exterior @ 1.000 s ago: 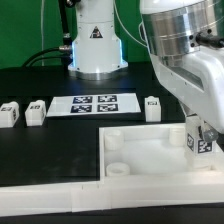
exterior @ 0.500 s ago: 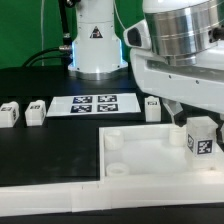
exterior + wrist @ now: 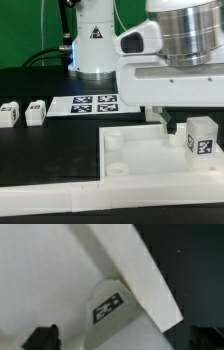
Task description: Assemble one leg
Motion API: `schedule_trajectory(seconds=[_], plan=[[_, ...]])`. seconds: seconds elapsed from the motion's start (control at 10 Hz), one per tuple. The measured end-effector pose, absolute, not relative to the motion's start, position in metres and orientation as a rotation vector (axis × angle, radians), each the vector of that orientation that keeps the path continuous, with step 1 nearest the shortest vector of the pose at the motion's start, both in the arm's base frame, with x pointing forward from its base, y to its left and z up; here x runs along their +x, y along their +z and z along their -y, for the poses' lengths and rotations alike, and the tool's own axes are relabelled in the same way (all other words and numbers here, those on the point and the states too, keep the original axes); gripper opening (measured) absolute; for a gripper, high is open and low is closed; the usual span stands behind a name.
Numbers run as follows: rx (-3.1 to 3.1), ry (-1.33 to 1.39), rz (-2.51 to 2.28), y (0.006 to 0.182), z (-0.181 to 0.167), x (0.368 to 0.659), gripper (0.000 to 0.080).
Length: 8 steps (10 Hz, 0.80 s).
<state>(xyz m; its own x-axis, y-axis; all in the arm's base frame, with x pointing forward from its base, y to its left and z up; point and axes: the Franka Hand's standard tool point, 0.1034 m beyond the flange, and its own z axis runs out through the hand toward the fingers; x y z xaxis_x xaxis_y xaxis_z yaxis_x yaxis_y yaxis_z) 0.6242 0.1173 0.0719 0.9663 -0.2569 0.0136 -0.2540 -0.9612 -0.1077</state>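
One leg [image 3: 203, 135], a small white block with a square marker, stands in the corner of the large white tray-like piece [image 3: 140, 152] at the exterior view's right. It stands free, with nothing gripping it. My gripper [image 3: 167, 123] hangs just to its left, above the tray-like piece. In the wrist view the gripper [image 3: 123, 339] is open, with the dark fingertips [image 3: 42, 337] far apart. The same leg [image 3: 112, 307] shows there against the tray-like piece's wall [image 3: 130, 269]. Two more legs [image 3: 10, 113] [image 3: 36, 110] stand at the exterior view's left.
The marker board [image 3: 95, 103] lies on the black table behind the tray-like piece. The robot's base [image 3: 95, 45] stands at the back. A white ledge [image 3: 50, 200] runs along the front. My arm's bulk fills the upper right of the exterior view.
My arm has moved toward the exterior view's left, away from the leg at the tray-like piece's corner. The leg stays standing there. My arm now hides the leg behind the tray-like piece.
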Motion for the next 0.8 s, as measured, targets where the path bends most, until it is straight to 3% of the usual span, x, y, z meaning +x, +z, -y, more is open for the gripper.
schedule_trajectory(seconds=[0.2,0.3,0.4,0.5,0.6,0.7,0.8], plan=[[-3.067,-0.109,0.048,0.07,-0.1147,0.6269,0.0649],[-3.063,-0.103,-0.011,0.0694,-0.1148,0.6261,0.0649],[-3.064,-0.103,-0.007,0.0694,-0.1148,0.6261,0.0513],[-3.056,-0.099,-0.096,0.0694,-0.1157,0.6259,0.0513],[-3.031,-0.088,-0.3,0.0694,-0.1177,0.6256,0.0374],[-3.012,-0.081,-0.439,0.0694,-0.1173,0.6257,0.0292],[-2.973,-0.072,-0.605,0.0697,-0.1164,0.6262,0.0292]])
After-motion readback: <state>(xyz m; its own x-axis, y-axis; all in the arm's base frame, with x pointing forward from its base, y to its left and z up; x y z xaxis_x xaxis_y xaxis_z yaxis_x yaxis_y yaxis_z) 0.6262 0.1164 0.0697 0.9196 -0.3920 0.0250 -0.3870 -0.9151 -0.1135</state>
